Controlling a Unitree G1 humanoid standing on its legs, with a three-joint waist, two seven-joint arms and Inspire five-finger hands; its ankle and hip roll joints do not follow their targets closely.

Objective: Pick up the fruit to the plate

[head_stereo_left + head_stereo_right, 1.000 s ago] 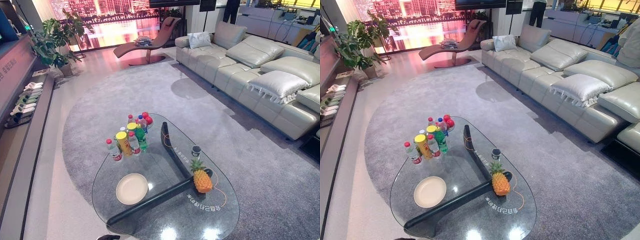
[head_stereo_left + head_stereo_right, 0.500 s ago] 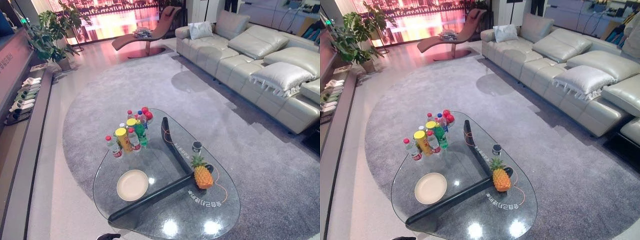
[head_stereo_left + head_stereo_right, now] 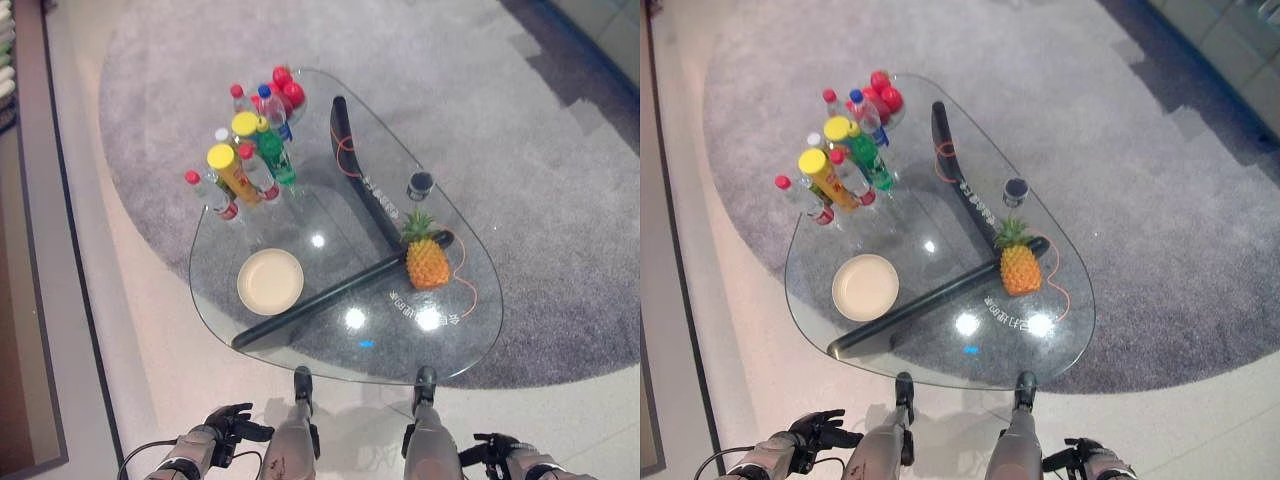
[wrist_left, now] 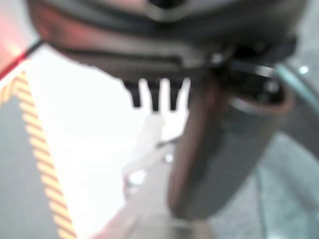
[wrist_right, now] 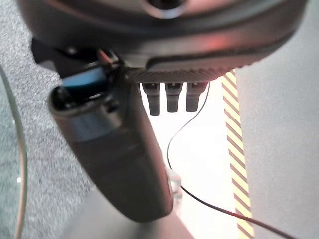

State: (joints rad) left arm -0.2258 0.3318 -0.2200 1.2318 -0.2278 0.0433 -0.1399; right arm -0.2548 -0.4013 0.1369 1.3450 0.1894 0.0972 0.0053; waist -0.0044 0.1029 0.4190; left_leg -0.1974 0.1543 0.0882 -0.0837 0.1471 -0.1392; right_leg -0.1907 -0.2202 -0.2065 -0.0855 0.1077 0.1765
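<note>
Left eye view: the robot's left hand (image 3: 232,424) hangs low over the pale floor (image 3: 150,340), short of the near edge of the glass table (image 3: 330,350), its dark fingers loosely spread and holding nothing. The right hand (image 3: 495,450) shows at the bottom edge, also off the table and touching nothing; whether its fingers are spread or curled cannot be told here. On the glass, a pineapple (image 3: 426,256) stands upright toward the right side, beside the dark table base (image 3: 330,295) that shows through the top. A cream plate (image 3: 270,281) lies empty on the left half, well apart from the fruit. A cluster of bottles (image 3: 245,165) and red fruit (image 3: 286,85) crowds the far end, and a small dark jar (image 3: 421,184) stands just beyond the pineapple. Bare glass lies between plate and pineapple and along the near rim.

Right eye view: the same layout, with the table resting half on a grey rug (image 3: 1120,150). The left hand (image 3: 820,432) again reads as relaxed and empty.

Left wrist view: the hand's dark bulk and thumb hang over bright floor, with the fingers straight and nothing between them.

Right wrist view: the right hand's straight fingers (image 5: 172,97) and thumb (image 5: 117,159) point down over floor and rug, holding nothing.
</note>
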